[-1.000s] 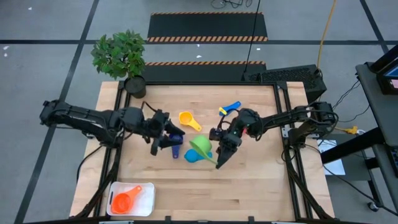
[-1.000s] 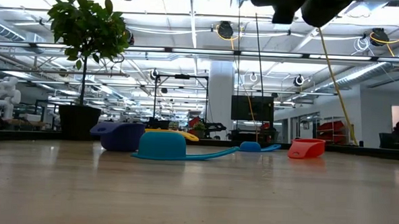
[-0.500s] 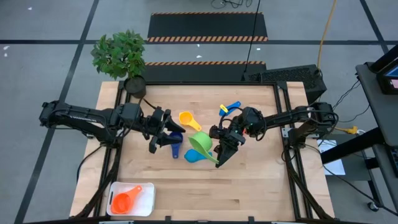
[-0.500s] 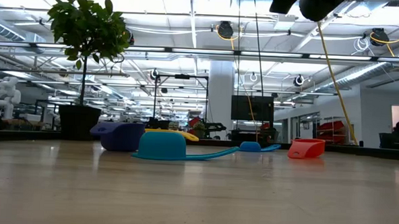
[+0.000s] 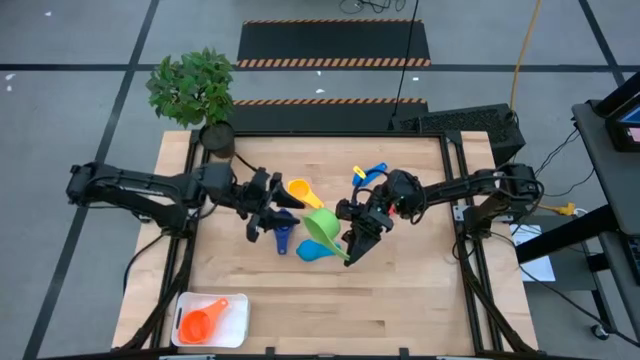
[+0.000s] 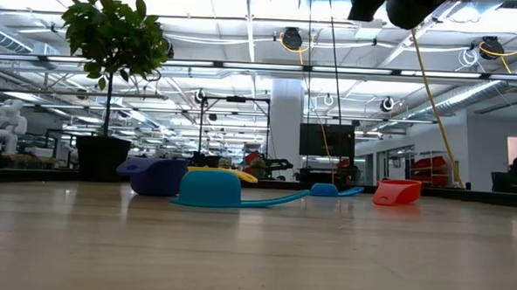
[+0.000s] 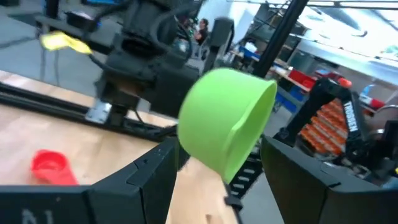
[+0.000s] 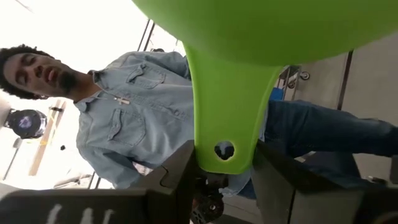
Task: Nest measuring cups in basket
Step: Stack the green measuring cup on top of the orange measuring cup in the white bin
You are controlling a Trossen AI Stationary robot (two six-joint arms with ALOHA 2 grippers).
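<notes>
high view, right gripper (image 5: 352,246): over mid-table, clamped on the handle of the green measuring cup (image 5: 322,229), cup lifted, bowl pointing toward the left arm.
high view, left gripper (image 5: 262,218): fingers spread wide, nothing between them, just beside the green cup's bowl, above the dark blue cup (image 5: 283,227).
high view, other cups: yellow cup (image 5: 303,192) behind the green one; light blue cup (image 5: 311,251) on the table under/near the green one; blue scoop (image 5: 369,173) near the right arm; red cup mostly hidden by the right arm.
high view, basket (image 5: 238,321): white tray at the table's near left corner, well apart from both grippers; orange cup (image 5: 203,321) lies in it.
high view, rest: potted plant (image 5: 195,92) at the far left corner of the wooden table (image 5: 400,300).
low view: dark parts of the arms at the top edge only, fingers not shown. Light blue cup (image 6: 211,189) upside down on the table, handle to the right; dark blue cup (image 6: 155,176) behind it to the left; red cup (image 6: 397,192) on its side at right; plant (image 6: 112,42) far left.
left wrist view: own fingers (image 7: 146,174) wide apart, green cup's bowl (image 7: 227,124) in the gap's line, not touching either; red cup (image 7: 52,167) on the table beyond.
right wrist view: fingers (image 8: 180,174) pinch the green handle (image 8: 225,121) near its hole; a person in a denim shirt (image 8: 124,124) behind.
</notes>
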